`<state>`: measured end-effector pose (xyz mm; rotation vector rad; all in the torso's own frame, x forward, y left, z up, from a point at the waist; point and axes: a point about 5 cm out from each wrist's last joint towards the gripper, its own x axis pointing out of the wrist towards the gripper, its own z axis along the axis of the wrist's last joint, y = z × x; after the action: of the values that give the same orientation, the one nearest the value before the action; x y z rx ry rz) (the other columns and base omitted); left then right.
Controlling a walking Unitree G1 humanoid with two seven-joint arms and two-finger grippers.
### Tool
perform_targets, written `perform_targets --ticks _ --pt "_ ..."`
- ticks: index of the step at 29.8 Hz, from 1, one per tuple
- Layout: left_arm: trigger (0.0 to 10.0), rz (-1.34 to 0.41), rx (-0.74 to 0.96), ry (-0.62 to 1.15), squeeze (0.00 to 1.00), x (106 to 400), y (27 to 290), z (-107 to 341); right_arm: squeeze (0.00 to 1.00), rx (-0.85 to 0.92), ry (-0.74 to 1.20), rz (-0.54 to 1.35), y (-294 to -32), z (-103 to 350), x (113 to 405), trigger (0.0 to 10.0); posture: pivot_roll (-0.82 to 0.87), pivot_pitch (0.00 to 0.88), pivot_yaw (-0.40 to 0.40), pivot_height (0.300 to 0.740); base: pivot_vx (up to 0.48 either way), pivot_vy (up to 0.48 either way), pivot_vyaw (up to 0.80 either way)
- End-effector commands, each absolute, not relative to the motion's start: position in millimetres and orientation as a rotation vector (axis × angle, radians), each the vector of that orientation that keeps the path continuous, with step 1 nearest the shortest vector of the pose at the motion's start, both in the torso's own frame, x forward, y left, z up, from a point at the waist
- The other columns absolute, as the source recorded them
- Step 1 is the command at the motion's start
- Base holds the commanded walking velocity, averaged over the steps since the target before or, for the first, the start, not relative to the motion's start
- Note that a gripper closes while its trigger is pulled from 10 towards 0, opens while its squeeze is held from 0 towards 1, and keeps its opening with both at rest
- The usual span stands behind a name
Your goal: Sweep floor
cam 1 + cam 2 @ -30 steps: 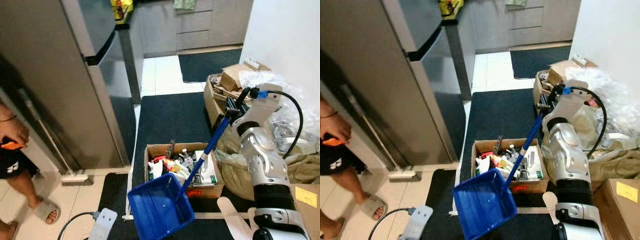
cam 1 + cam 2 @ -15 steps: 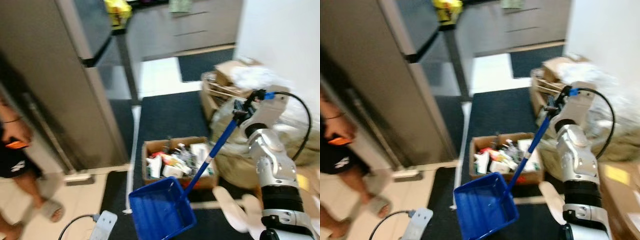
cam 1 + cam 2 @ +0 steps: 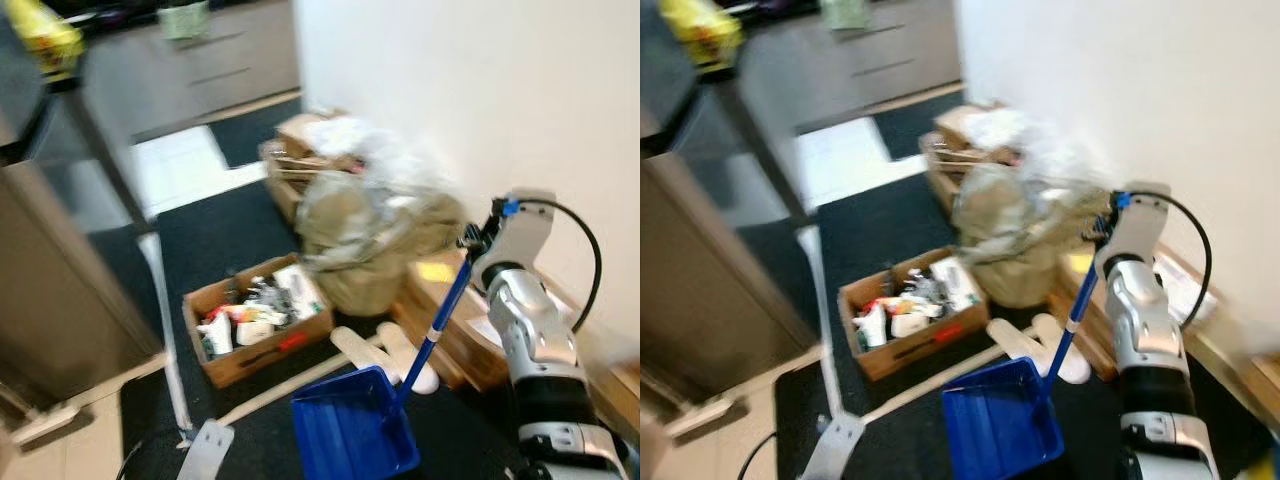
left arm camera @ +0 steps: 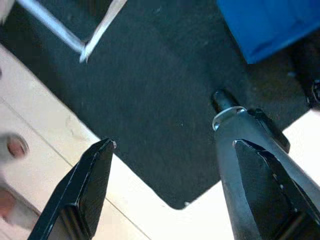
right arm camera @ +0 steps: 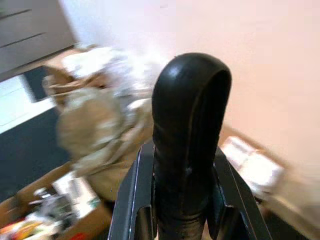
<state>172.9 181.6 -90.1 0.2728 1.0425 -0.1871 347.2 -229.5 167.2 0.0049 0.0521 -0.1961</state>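
Observation:
A blue dustpan [image 3: 352,432] hangs low over the black mat, its long blue handle [image 3: 440,320] slanting up to the right. My right gripper [image 3: 478,236] is shut on the top of that handle, close to the white wall. In the right wrist view the handle's black end [image 5: 187,125] stands between the fingers [image 5: 131,200]. The left gripper [image 4: 165,122] is open, with nothing between its fingers, above the edge of the black mat [image 4: 150,75] and the pale floor; a corner of the dustpan [image 4: 270,25] lies beyond it.
An open cardboard box [image 3: 255,315] of clutter sits on the mat [image 3: 220,240]. Behind it lie a beige bag [image 3: 365,235] and more boxes along the wall [image 3: 480,90]. Pale slippers [image 3: 385,350] lie near the dustpan. The fridge [image 3: 50,280] stands left.
The whole view has swung to the right: the fridge and the person slid off to the left and the wall came in. The dustpan stays held in my right gripper.

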Motion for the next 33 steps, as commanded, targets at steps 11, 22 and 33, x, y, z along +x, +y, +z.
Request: perform_targets --ticks 11,22,33 --pt "10.0 -0.180 0.277 1.043 0.00 172.6 186.9 -89.5 0.00 -0.009 0.069 -0.239 -224.2 156.7 346.1 10.0 -0.13 0.000 0.105 0.740 0.000 0.000 -0.80" --pt "10.0 -0.175 0.276 1.046 0.00 171.1 186.9 -90.2 0.00 0.001 0.092 -0.192 -205.6 144.3 345.7 10.0 -0.13 0.000 0.100 0.740 0.000 0.000 -0.80" --pt "10.0 -0.163 0.284 1.047 0.00 168.5 187.2 -91.3 0.00 0.026 0.076 -0.114 -182.8 138.8 347.8 10.0 -0.13 0.000 0.085 0.740 0.000 0.282 -0.23"
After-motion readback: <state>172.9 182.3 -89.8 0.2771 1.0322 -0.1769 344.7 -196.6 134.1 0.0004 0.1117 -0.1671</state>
